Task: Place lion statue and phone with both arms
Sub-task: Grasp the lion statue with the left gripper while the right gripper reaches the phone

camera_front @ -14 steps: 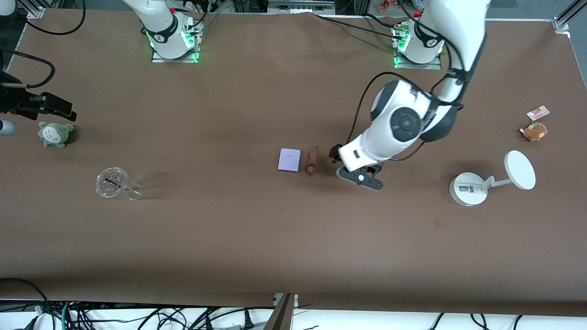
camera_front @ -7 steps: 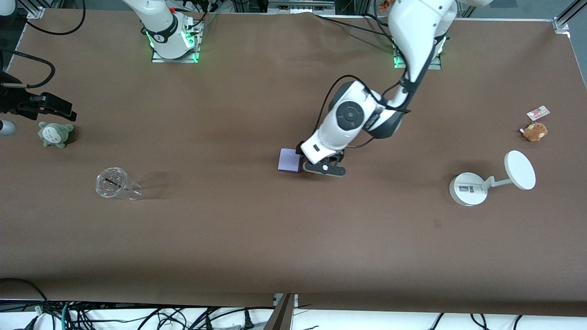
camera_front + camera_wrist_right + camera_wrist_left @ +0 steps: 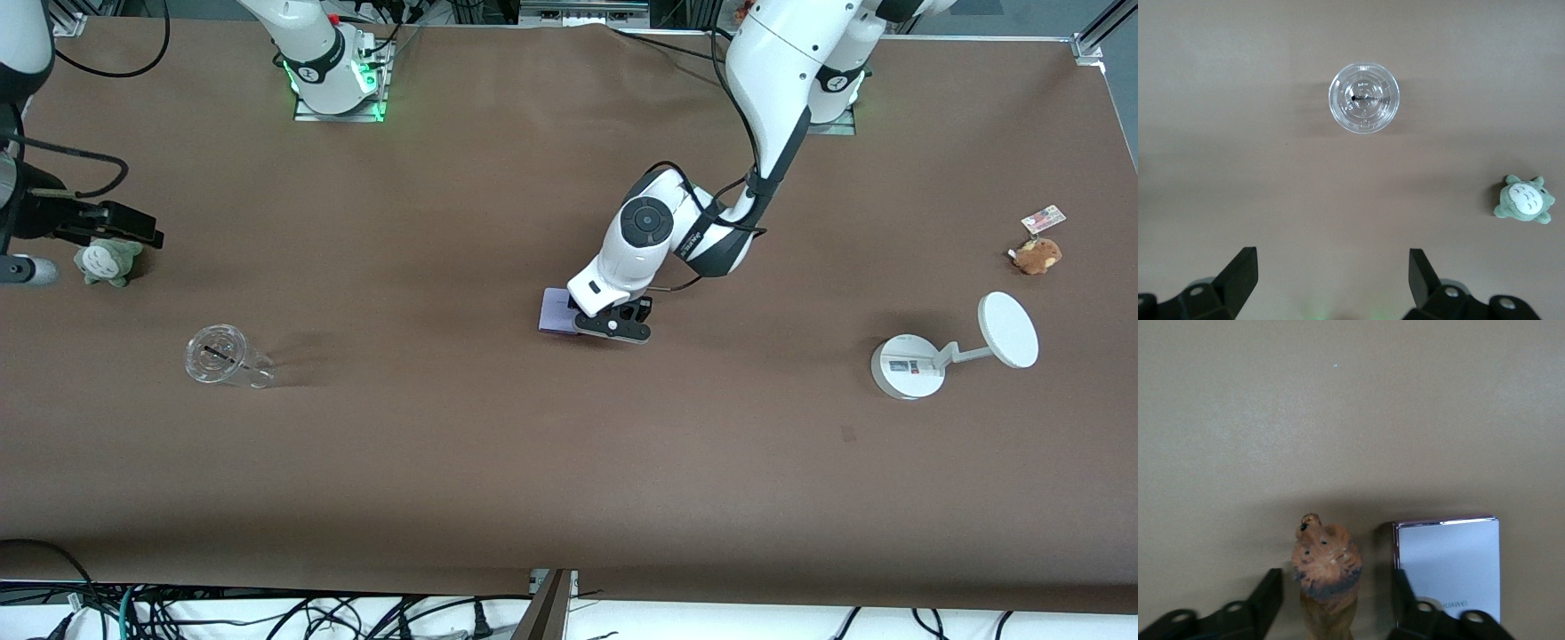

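Observation:
The lion statue [image 3: 1327, 568], a small orange-brown figurine, lies on the brown table between the open fingers of my left gripper [image 3: 1336, 605], not gripped. In the front view my left gripper [image 3: 612, 324] is low over the table's middle and hides the lion. The phone [image 3: 556, 312], a flat lavender rectangle, lies right beside the lion, toward the right arm's end; it also shows in the left wrist view [image 3: 1449, 561]. My right gripper [image 3: 133, 229] hangs open and empty [image 3: 1331, 277] high over the right arm's end of the table.
A clear plastic cup [image 3: 222, 356] and a grey-green plush [image 3: 108, 260] are at the right arm's end. A white round stand [image 3: 905, 366] with a disc and a brown plush with a tag [image 3: 1036, 255] are at the left arm's end.
My left gripper has moved toward the right arm's end and now straddles the lion, covering it in the front view. The right arm has shifted slightly over the grey-green plush.

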